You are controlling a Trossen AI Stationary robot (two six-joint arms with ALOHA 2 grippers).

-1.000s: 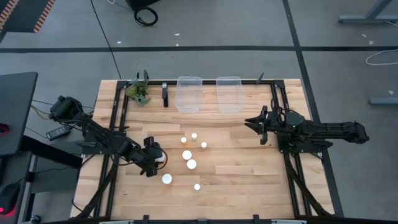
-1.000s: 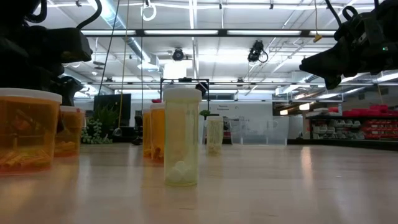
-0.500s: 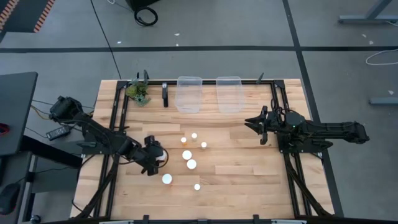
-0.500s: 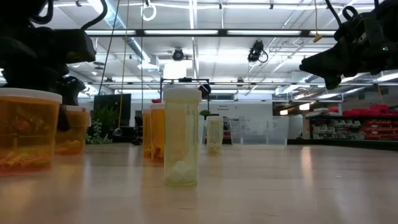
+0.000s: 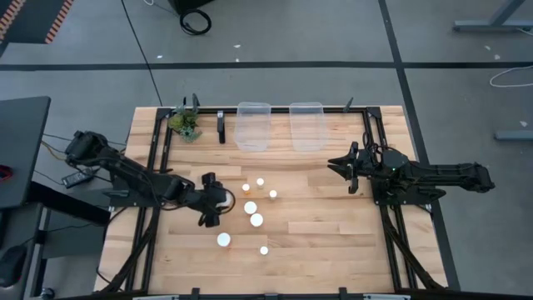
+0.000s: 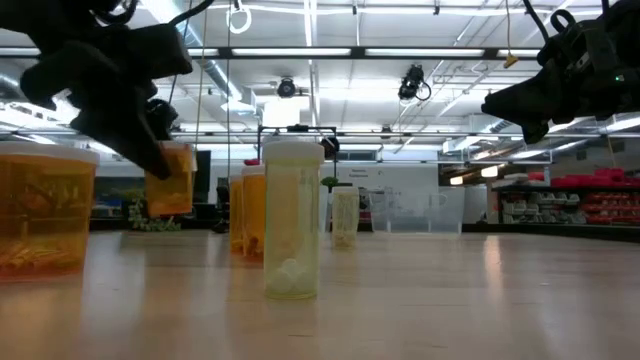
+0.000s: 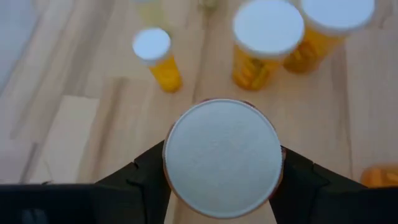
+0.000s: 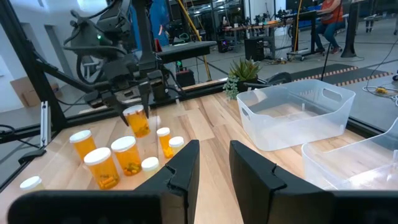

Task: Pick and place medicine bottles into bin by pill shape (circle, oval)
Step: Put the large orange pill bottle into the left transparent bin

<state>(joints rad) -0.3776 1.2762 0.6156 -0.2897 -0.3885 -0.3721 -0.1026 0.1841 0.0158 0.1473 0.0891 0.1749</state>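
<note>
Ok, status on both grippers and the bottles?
Left gripper shut on bottle, clear of table. Right gripper idle, empty. Bins empty, path unobstructed.

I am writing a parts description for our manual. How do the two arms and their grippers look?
Both arms are dark, nearly black, built from jointed segments. Thin black cables run along the left arm. The left gripper and right gripper each end in two flat, angular black fingers. No markings are visible.
</note>
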